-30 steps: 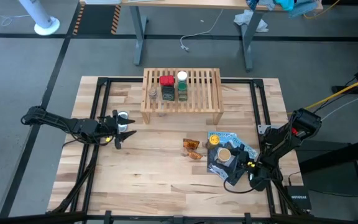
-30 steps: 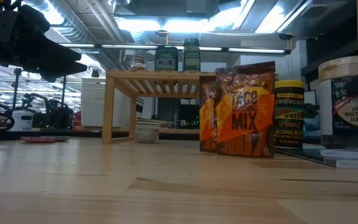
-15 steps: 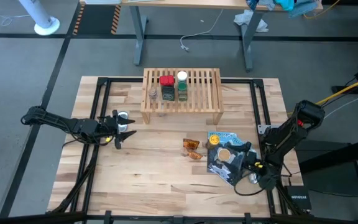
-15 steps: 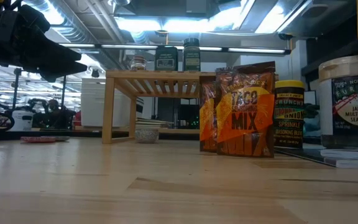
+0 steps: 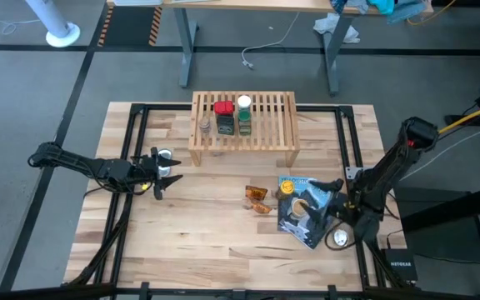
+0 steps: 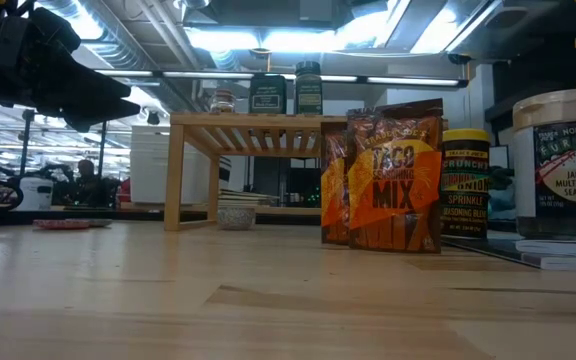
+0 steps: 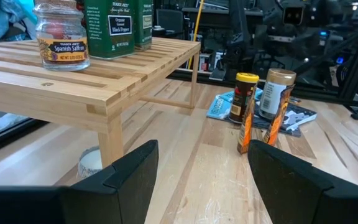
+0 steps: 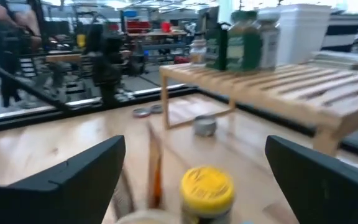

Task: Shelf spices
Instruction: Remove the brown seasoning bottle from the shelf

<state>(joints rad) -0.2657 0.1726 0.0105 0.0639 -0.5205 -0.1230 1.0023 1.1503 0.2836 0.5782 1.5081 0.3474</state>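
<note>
Tan-capped jar (image 6: 571, 165): cut off at the low view's right edge; label only partly readable.
Orange packets (image 6: 383, 175): front packet hides most of the one behind it.
Small object under the shelf (image 6: 236, 216): too small to identify.
Yellow-capped jar (image 8: 207, 190): blurred in the right wrist view, base cut off.
Left gripper (image 6: 43, 70): fingertips indistinct in the low view.

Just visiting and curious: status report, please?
Left gripper open, waiting at left. Right gripper open, empty, above tan-capped jar. Four spices on shelf. Path clear.
</note>
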